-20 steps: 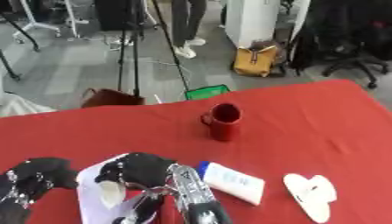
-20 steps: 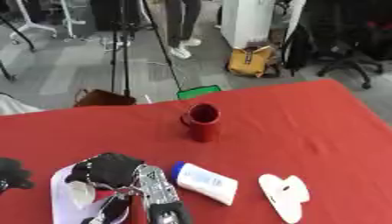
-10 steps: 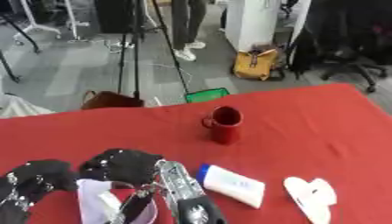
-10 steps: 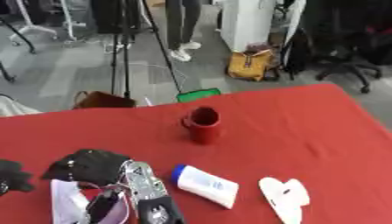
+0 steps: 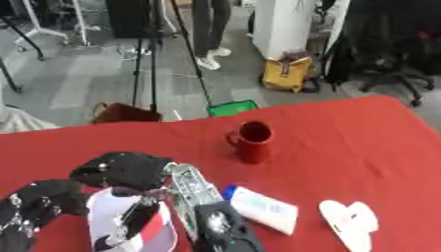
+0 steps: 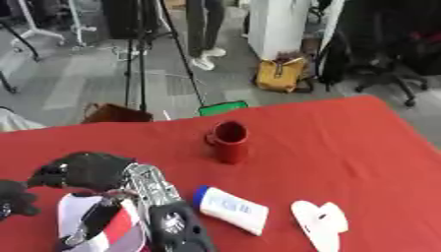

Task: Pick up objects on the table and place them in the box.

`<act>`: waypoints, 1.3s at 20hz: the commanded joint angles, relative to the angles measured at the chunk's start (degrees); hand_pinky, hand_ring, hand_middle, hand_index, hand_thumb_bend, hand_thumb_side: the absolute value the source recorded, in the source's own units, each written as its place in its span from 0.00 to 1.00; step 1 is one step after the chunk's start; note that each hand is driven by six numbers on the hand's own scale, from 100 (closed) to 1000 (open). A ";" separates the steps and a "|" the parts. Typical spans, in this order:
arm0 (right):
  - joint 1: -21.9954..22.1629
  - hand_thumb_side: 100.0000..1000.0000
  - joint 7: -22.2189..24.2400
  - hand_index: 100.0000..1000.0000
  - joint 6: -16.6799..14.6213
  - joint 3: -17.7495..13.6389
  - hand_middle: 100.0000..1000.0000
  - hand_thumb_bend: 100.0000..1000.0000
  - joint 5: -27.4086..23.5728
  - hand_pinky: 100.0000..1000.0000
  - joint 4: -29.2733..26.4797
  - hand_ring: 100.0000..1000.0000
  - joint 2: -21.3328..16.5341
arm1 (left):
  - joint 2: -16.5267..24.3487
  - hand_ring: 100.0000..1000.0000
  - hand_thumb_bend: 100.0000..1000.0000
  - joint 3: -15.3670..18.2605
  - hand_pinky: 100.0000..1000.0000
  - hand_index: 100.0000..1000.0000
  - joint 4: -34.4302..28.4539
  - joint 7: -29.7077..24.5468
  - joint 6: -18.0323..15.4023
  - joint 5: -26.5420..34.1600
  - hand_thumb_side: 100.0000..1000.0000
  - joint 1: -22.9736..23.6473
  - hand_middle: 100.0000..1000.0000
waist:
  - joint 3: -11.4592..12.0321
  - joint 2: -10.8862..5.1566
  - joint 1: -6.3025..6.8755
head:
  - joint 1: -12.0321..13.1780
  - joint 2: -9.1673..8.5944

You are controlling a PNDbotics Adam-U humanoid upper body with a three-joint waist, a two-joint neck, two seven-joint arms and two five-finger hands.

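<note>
The scene is filled by a red tabletop (image 5: 362, 142), set before an office floor.

At the lower left, a white container (image 5: 129, 224) with a red-and-dark panel is gripped from above by the right hand (image 5: 120, 170), whose black fingers are curled over its upper rim; the silver forearm (image 5: 194, 192) is seen running down to the bottom edge.

The left hand (image 5: 39, 204) is seen at the lower left edge, just beside the container, with its dark fingers curled; whether anything is held by it cannot be told.

A white tube with a blue cap (image 6: 228, 209) is laid flat just right of the forearm.

A white, flat, rounded object (image 5: 349, 224) is laid near the lower right.

A red mug (image 5: 251, 141) is stood upright near the middle, well apart from both hands.

No box can be made out.
</note>
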 commanded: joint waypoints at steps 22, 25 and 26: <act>5.69 0.43 27.53 0.90 17.14 -5.75 0.58 0.26 -72.83 0.53 -15.69 0.65 -32.80 | 1.54 0.73 0.36 1.78 0.65 0.80 -1.23 1.56 0.14 -2.69 0.99 2.09 0.71 | -8.15 -1.48 -0.07 | 5.95 2.29; 7.91 0.43 28.10 0.90 18.92 -7.74 0.57 0.25 -75.30 0.52 -16.95 0.65 -35.17 | 1.61 0.73 0.36 1.92 0.65 0.79 -1.23 1.72 0.14 -2.94 0.99 2.18 0.71 | -8.76 -1.43 -0.02 | 6.21 2.55; 8.59 0.43 28.23 0.90 19.57 -8.29 0.57 0.25 -75.81 0.52 -17.24 0.65 -35.72 | 1.62 0.73 0.36 1.89 0.65 0.79 -1.23 1.71 0.15 -3.00 0.99 2.27 0.71 | -8.76 -1.48 -0.03 | 6.25 2.58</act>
